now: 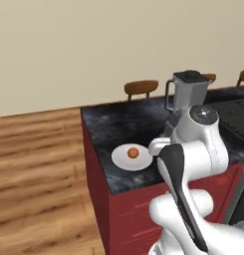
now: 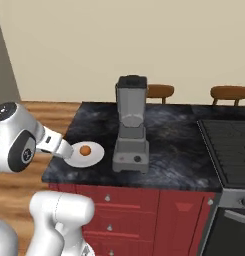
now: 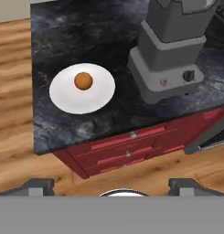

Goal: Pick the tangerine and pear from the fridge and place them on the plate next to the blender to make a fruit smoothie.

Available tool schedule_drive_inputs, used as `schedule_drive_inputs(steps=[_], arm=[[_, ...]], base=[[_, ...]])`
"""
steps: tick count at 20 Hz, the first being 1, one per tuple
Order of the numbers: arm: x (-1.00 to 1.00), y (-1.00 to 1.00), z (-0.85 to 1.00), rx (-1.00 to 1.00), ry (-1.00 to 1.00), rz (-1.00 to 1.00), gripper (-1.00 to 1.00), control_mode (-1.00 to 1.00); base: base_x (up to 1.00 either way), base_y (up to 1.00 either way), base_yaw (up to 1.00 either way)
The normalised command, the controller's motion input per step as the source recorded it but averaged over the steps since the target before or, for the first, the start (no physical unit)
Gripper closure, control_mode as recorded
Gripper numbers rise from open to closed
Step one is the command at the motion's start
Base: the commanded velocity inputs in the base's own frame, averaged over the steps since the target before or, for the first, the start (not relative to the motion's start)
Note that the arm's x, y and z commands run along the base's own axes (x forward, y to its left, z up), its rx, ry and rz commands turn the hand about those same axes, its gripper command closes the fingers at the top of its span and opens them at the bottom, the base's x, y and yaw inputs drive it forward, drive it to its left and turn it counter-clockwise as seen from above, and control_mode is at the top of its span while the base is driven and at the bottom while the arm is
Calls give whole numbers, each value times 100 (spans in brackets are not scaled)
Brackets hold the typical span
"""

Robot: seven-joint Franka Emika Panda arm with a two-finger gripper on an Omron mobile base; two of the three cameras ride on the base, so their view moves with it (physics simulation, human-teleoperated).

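While the tangerine [image 3: 83, 81] rests near the middle of the plate [image 3: 67, 101], the gripper [image 3: 111, 187] hangs back above the floor in front of the counter [image 3: 81, 36], its jaws spread wide with nothing between them. That white plate lies on the dark counter just beside the blender [image 2: 130, 125], toward the counter's open end. Below the blender, red drawers [image 3: 127, 146] face outward. Behind the blender, beyond the counter, stand wooden chairs [image 2: 160, 91].

One tangerine [image 3: 83, 81], one plate [image 3: 67, 98], one blender [image 2: 131, 125], three chairs [image 2: 159, 92]
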Motion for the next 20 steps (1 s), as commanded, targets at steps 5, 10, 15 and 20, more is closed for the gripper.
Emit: schedule_drive_inputs(steps=[5, 10, 15, 20], arm=[[0, 0, 0, 0, 0, 0, -100, 100], [0, 0, 0, 0, 0, 0, -100, 100], [0, 0, 0, 0, 0, 0, -100, 100], [0, 0, 0, 0, 0, 0, -100, 100]], base=[[-28, -23, -70], [0, -59, -76], [0, -94, -68], [9, -100, -57]])
